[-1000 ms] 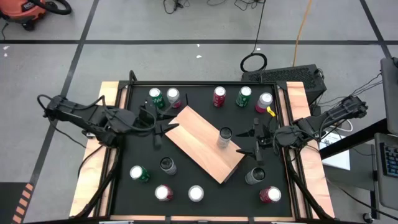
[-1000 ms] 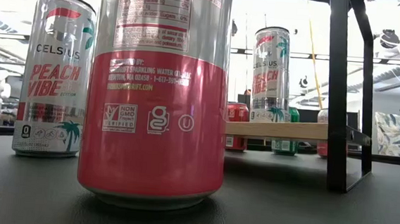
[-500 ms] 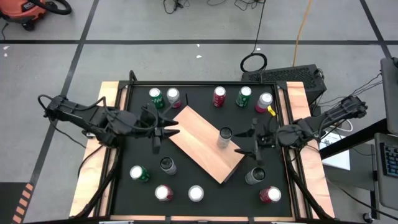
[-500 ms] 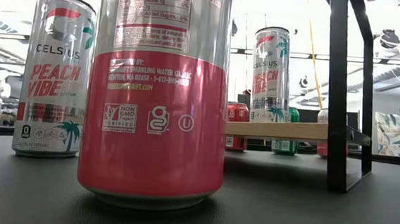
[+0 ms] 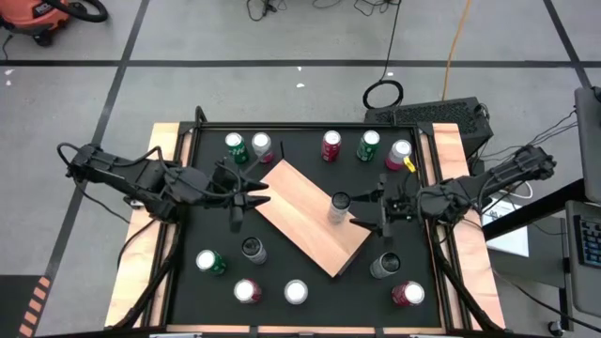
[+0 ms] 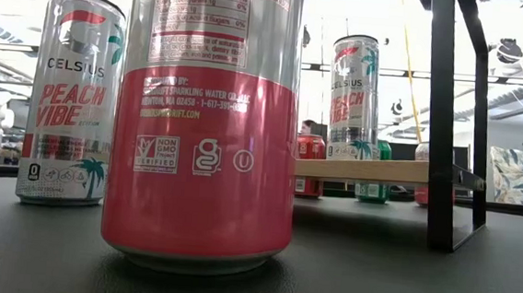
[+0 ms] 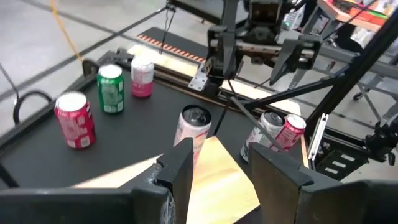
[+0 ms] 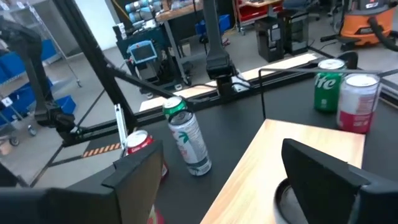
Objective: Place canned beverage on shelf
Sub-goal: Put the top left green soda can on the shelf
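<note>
The shelf [image 5: 310, 218] is light tan wood grain sitting on a black bench [image 5: 310, 272] with pale wooden side rails. Cans are a mix: green [image 5: 368, 145], red [image 5: 331, 145], pink and silver [image 6: 206, 115], and a silver Celsius Peach Vibe can [image 6: 69, 98] with pink lettering and a palm tree. Both arms are dark.

grey floor [image 5: 235, 56] with dark tape lines, orange vacuum [image 5: 42, 17], yellow cable [image 5: 457, 42].
</note>
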Robot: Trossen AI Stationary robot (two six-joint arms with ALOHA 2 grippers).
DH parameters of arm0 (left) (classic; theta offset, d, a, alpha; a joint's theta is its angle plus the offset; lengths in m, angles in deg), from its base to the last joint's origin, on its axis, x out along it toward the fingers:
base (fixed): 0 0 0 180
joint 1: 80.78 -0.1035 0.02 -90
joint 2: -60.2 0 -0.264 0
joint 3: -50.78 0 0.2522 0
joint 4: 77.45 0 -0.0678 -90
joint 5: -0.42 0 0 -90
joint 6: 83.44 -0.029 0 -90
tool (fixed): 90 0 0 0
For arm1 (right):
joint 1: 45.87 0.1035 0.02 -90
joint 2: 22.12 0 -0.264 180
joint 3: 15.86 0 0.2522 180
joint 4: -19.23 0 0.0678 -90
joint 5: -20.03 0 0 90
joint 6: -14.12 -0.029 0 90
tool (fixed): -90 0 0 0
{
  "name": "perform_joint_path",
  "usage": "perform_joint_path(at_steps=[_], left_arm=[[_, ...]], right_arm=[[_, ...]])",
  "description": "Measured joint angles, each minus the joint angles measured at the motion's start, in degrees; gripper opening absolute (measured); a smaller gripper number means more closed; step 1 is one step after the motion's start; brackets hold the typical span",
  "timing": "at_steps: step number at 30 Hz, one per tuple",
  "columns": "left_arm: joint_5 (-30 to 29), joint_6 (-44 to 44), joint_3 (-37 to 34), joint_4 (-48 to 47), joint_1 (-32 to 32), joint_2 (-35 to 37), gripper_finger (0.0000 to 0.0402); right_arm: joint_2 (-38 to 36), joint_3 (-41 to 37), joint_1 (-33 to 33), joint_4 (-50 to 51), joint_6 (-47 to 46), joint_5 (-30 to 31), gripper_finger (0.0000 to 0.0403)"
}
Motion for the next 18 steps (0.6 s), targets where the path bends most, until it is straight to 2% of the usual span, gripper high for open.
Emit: perform_joint_path(at_steps=[8, 18], left_arm=[[-2.7, 3.1, 0.0, -4.1, 0.0, -2.4, 0.0154], [-4.4, 10.4, 0.0, -3.8, -1.6, -7.5, 0.0154]], right_arm=[[-2.3, 0.0, -1.6, 0.3, 6.7, -0.3, 0.0302], [-3.4, 0.0, -1.9, 0.5, 7.7, -0.3, 0.0302]])
